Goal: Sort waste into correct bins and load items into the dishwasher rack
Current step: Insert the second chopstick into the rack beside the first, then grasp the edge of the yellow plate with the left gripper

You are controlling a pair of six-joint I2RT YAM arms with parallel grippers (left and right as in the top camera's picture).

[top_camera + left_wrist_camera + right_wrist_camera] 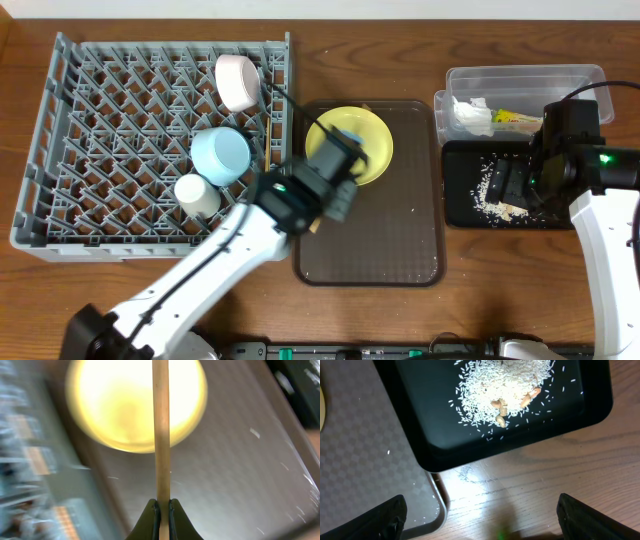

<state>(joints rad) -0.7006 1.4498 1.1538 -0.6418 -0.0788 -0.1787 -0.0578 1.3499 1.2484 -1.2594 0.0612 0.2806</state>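
**Operator:** What is my left tool [164, 510] doing?

**Spotter:** It's closed narrow on the chopstick [161, 435], pinched near one end. The long shaft runs out ahead over the yellow plate [125, 405], above the brown tray [400, 230]. Only one shaft shows at your wrist. I can't tell whether a second hides behind it.

**Operator:** What could go wrong on the way to the dishwasher rack [100, 150]?

**Spotter:** Leverage, mostly. You're holding a smooth stick by its tail — any knock on the free tip could swing it in the pinch or pull it out. The rack wall stands just beside the tray, so a low carry could catch the tip there or on the pegs. Inside, the light blue bowl [221, 155], white bowl [238, 82] and small white cup [196, 195] all sit toward that side, and brushing one could tip it. If you let go over an open cell, a thin stick may drop through the lattice.

**Operator:** And my right?

**Spotter:** Your right tool [482, 520] hangs wide apart, holding nothing, at the edge of the black tray [425, 425] where the rice [505, 385] lies. If you dip there you could nudge the tray and scatter grains onto the table. The tissue [470, 115] and wrapper [515, 118] are in the clear tub [570, 80]. The plate is not yet in the rack — you have that left to do.
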